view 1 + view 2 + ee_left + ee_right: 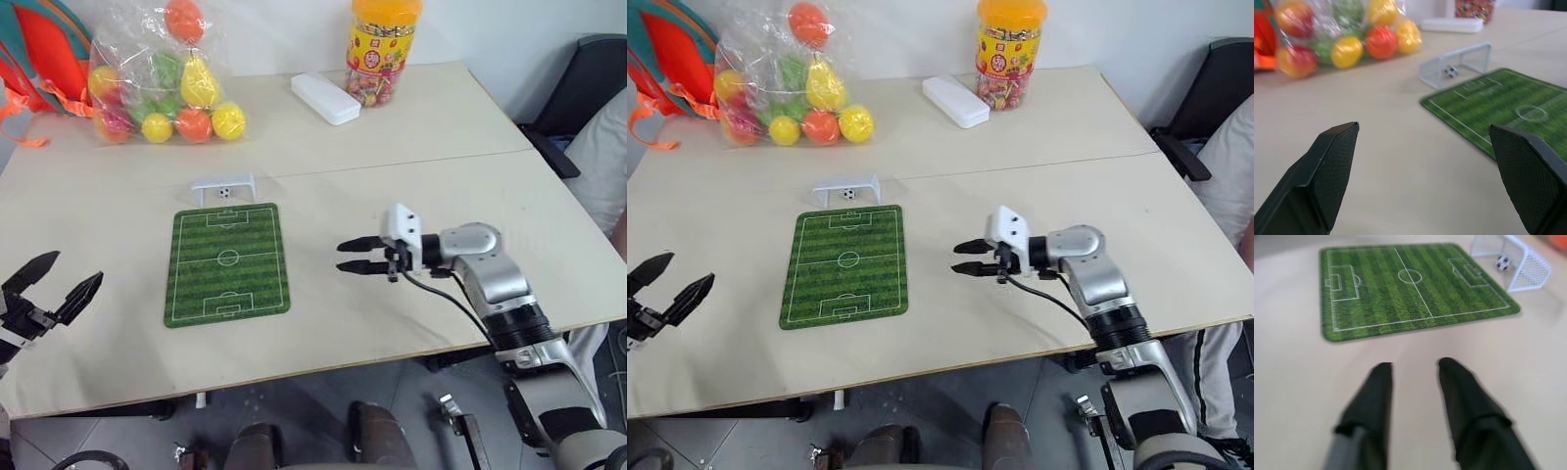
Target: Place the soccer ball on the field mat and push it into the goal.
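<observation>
the right gripper (340, 254) hangs over bare table (421, 157) w/ its two black fingers a little apart and nothing between them; it points toward the field mat (227, 263), which lies near in front of its tips. the goal (223, 186) stands beyond the mat's far short edge, just beside it, diagonally ahead of this gripper. the soccer ball (224, 193) sits inside the goal, on the table, not on the mat. the left gripper (51, 284) is on the other side of the mat, fingers spread wide & empty; mat and goal are ahead of it. behind the goal: a bag of coloured balls (167, 83), a white case (325, 98), a candy jar (382, 49).
</observation>
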Motion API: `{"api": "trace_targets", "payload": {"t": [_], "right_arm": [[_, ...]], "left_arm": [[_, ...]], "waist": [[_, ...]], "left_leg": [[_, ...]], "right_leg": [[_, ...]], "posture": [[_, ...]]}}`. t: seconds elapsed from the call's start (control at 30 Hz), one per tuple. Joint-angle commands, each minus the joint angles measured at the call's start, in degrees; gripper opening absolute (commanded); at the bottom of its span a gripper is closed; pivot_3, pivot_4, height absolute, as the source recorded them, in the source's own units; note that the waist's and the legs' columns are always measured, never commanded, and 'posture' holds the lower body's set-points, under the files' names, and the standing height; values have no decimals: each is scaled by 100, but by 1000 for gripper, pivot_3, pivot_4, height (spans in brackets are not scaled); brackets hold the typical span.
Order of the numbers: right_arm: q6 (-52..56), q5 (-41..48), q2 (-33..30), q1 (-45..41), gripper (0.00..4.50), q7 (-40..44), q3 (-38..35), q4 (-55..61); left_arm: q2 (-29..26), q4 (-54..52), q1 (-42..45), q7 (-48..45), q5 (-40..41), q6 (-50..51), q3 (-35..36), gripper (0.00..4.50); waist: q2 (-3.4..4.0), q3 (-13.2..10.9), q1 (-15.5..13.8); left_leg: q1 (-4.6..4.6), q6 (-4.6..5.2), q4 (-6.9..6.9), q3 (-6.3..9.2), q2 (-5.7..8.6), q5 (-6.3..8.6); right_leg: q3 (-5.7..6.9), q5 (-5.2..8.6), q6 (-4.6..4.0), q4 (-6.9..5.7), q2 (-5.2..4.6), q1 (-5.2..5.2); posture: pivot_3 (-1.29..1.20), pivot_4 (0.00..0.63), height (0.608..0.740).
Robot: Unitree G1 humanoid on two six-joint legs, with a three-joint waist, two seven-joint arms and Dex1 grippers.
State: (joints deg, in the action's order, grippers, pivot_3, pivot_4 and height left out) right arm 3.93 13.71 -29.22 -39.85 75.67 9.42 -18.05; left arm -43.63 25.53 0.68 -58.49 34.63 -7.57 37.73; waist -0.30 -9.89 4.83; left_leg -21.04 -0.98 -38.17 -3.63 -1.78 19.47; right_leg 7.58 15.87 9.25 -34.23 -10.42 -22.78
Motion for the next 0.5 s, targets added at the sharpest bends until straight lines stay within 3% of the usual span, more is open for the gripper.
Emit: {"api": "trace_targets", "payload": {"t": [0.03,0.17,0.3,0.5], "right_arm": [[-517,293,-178,-58,2859,587,-293,-443],[-998,174,-278,-240,4345,693,-445,-1221],[-1235,-3,-424,-320,4429,586,-528,-1743],[-1144,-17,-674,-103,4429,231,-753,-1550]], "left_arm": [[-130,58,-194,-251,60,-43,212,4500],[-201,70,-345,-309,97,100,328,4500],[-131,-20,-451,-253,92,192,391,4500],[-50,-260,-721,-205,138,408,484,4500]], "waist": [[0,0,-16],[1,-2,-31],[1,-2,-39],[1,-2,-52]], "left_leg": [[-1,0,-3,0,0,0],[-2,1,-4,-1,1,0],[-1,0,-5,-1,0,0],[-2,0,-6,-1,0,0]], "right_leg": [[-1,0,0,-1,0,0],[-2,0,0,2,-1,1],[-2,0,-1,1,-1,1],[-2,-1,-1,1,-2,1]], "posture": [[0,150,740],[0,150,740],[0,150,740],[0,150,740]]}}
